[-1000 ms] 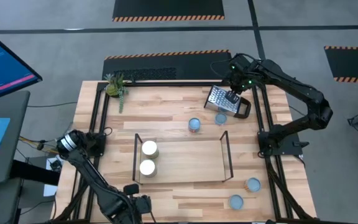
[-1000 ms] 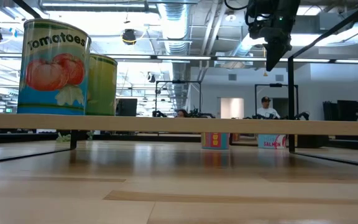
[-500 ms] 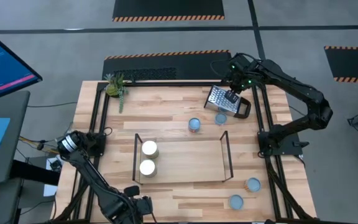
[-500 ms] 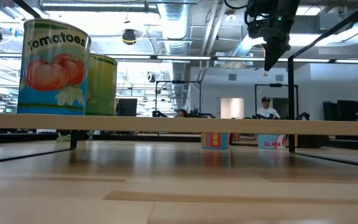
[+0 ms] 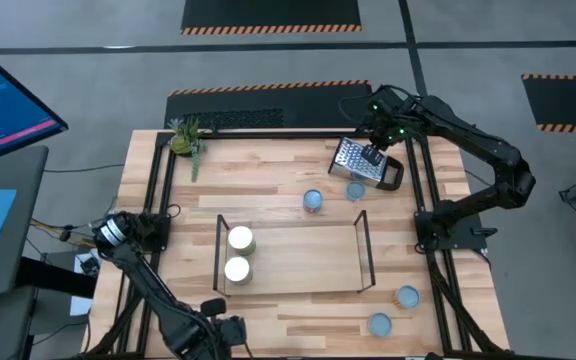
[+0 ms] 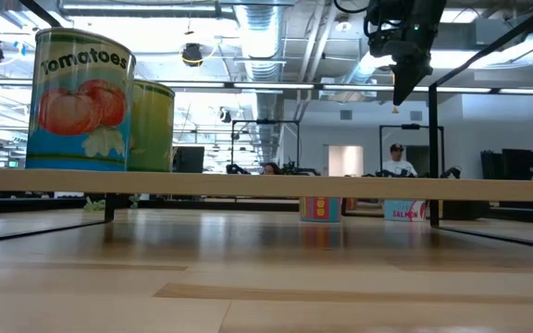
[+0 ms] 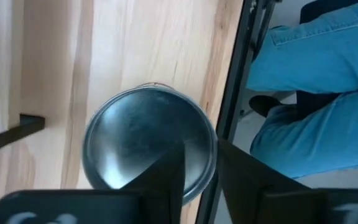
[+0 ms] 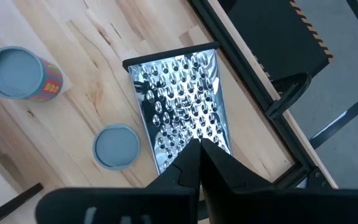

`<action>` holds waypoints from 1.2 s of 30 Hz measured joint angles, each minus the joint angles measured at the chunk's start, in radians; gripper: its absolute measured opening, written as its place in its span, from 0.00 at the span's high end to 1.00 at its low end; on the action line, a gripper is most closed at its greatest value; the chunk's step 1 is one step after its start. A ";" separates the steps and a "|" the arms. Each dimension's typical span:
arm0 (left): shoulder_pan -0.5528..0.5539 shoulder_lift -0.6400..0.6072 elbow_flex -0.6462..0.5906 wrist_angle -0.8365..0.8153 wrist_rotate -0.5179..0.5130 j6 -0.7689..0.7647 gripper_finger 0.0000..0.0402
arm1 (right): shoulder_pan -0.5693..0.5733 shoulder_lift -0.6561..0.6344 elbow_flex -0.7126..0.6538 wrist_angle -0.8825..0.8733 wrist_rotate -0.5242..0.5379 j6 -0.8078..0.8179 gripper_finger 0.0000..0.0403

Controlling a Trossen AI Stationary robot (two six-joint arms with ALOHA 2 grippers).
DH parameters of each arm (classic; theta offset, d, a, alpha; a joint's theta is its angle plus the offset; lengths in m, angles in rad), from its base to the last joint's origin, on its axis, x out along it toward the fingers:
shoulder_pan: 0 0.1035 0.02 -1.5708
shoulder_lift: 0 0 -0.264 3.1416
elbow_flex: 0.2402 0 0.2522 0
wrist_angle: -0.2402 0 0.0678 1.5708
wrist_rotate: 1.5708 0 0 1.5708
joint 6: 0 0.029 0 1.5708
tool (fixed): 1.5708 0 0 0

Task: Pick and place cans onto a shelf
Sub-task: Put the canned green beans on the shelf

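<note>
Two white-topped cans (image 5: 240, 238) (image 5: 236, 269) stand in the left end of the wire shelf (image 5: 364, 250); the low view shows them as a tomato can (image 6: 80, 100) and a green one (image 6: 154, 125). Blue-topped cans stand on the table (image 5: 313, 201) (image 5: 355, 190) (image 5: 406, 296) (image 5: 379, 324). My left gripper (image 5: 223, 328) is at the near edge, slightly open over a silvery can (image 7: 148, 143), one finger over its top and one outside its rim. My right gripper (image 5: 373, 155) is shut, high above the grater (image 8: 179, 106). My left gripper points down at the silvery can's rim (image 7: 211, 140), which stands on the table by the near edge. I cannot tell whether the fingers touch it.
The perforated grater (image 5: 353, 160) lies at the far right with its black handle (image 5: 396, 172). A small plant (image 5: 185, 138) stands at the far left corner. The black table frame (image 5: 163, 190) runs along the edges. A person in jeans (image 7: 316, 93) is beyond the near edge.
</note>
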 joint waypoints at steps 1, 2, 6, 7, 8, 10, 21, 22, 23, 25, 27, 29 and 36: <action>0.001 0.000 0.000 -0.001 -0.004 0.005 0.86 | 0.000 0.000 0.000 0.000 0.000 0.000 0.92; 0.001 0.000 0.000 0.000 -0.008 0.009 0.89 | 0.000 0.000 0.000 0.000 0.000 0.000 0.92; 0.001 0.001 0.000 -0.002 -0.027 0.011 0.99 | 0.000 0.001 0.000 0.000 0.000 0.000 0.92; 0.001 0.001 0.000 -0.003 -0.028 0.011 0.99 | 0.000 0.001 0.000 0.000 0.000 0.000 0.92; 0.001 0.001 0.000 -0.003 -0.028 0.011 0.99 | 0.000 0.001 0.000 0.000 0.000 0.000 0.92; 0.001 0.001 0.000 -0.003 -0.030 0.012 1.00 | 0.000 0.001 0.000 0.000 0.000 0.000 0.92; 0.004 0.018 0.151 -0.098 -0.186 0.136 1.00 | 0.000 0.001 0.000 0.000 0.000 0.000 0.92; 0.004 0.014 0.165 -0.100 -0.194 0.144 1.00 | 0.000 0.001 0.000 0.000 0.000 0.000 0.92; 0.004 0.014 0.176 -0.102 -0.202 0.150 1.00 | 0.000 0.001 0.000 0.000 0.000 -0.001 0.92; 0.005 0.015 0.193 -0.102 -0.215 0.167 1.00 | 0.000 0.001 0.000 0.000 0.000 -0.004 0.92; 0.010 0.015 0.215 -0.113 -0.224 0.193 1.00 | 0.000 0.001 0.000 0.000 0.000 -0.016 0.92; 0.021 0.014 0.238 -0.135 -0.246 0.215 1.00 | 0.000 0.001 0.000 0.000 0.000 -0.019 0.92; 0.099 0.014 0.293 -0.141 -0.290 0.412 1.00 | 0.000 0.001 0.000 0.000 0.000 -0.019 0.92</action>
